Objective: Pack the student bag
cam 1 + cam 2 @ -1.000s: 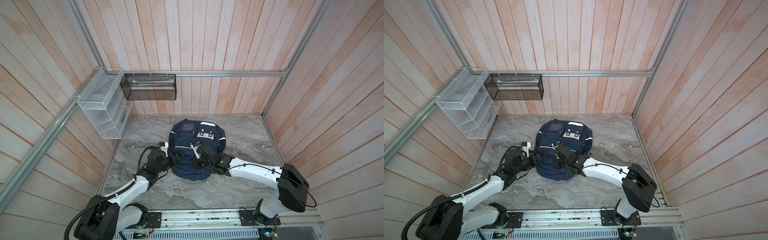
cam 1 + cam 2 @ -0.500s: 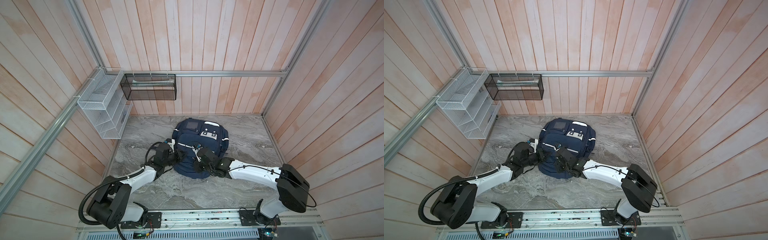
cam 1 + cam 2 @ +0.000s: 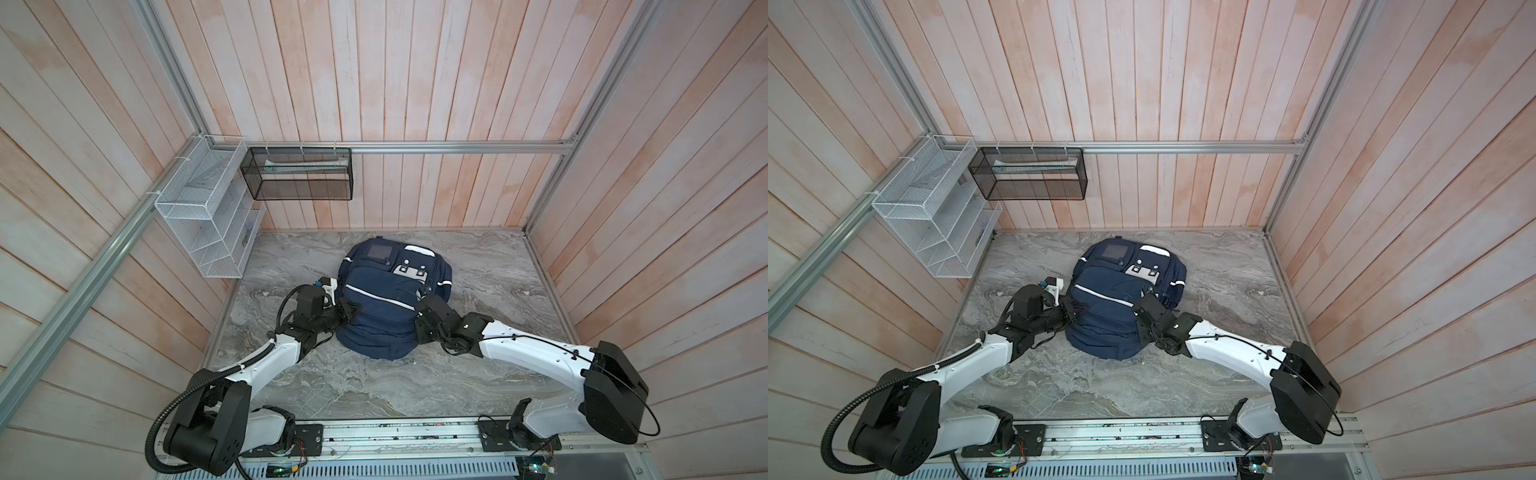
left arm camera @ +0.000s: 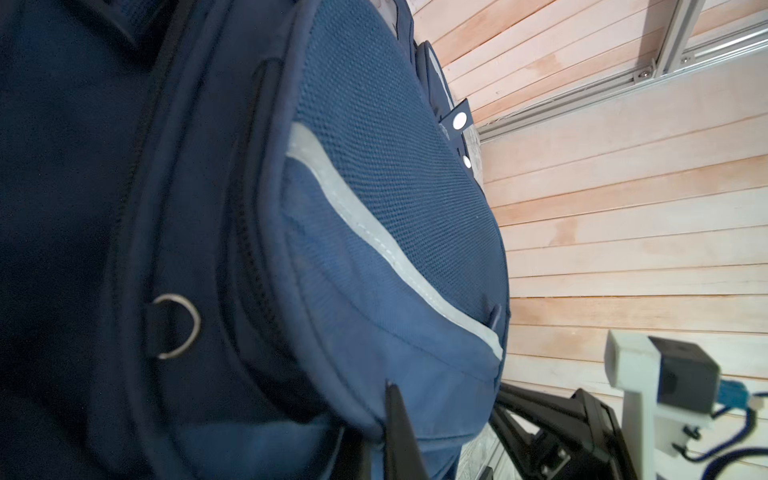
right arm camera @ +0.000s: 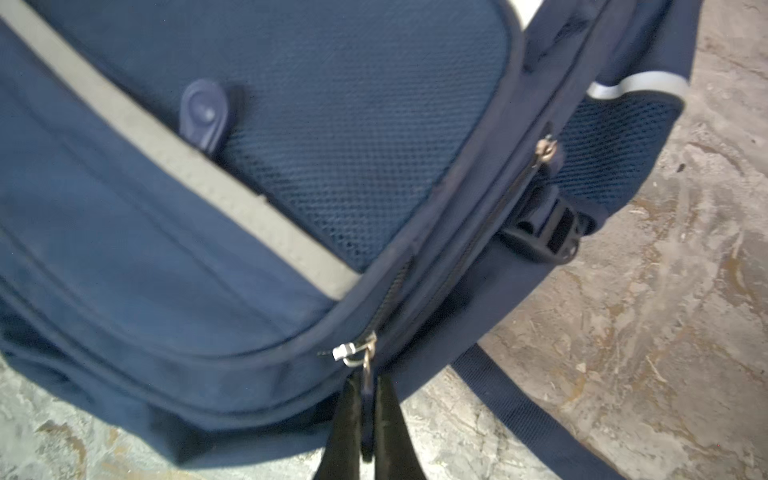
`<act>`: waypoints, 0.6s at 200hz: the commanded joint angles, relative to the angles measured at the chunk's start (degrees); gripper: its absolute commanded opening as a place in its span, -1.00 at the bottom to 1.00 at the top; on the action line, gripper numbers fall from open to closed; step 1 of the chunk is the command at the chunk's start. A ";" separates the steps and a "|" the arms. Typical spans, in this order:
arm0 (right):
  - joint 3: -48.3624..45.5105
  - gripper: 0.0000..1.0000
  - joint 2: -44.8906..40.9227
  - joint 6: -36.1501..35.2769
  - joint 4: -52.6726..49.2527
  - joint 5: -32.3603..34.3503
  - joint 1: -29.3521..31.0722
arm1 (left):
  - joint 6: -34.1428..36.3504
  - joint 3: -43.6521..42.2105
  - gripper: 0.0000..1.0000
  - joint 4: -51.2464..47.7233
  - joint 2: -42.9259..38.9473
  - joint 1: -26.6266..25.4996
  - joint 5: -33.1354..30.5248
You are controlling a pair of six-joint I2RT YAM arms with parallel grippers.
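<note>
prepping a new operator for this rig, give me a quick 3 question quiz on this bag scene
1. True or false: the student bag stands upright against the back wall.
2. What is the right gripper shut on? A) a shoulder strap B) a zipper pull C) a black buckle
3. How many grippers are at the bag?

Key
1. False: it lies on the marble table, front pockets up.
2. B
3. Two: in a top view the left gripper is at its left side and the right gripper at its right side.
</note>
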 commanded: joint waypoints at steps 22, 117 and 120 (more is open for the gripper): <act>2.95 -1.00 -0.24 -7.35 -4.81 3.69 -10.43 | 3.62 -1.93 -1.00 -2.95 -1.57 1.65 -3.65; 12.76 -0.62 9.06 -18.41 -0.26 12.21 -17.30 | 5.56 -3.21 -1.00 -4.71 -4.08 1.65 -2.22; 12.89 -0.57 9.03 -18.40 -0.13 12.35 -17.42 | 5.56 -3.24 -1.00 -4.64 -4.19 1.65 -2.19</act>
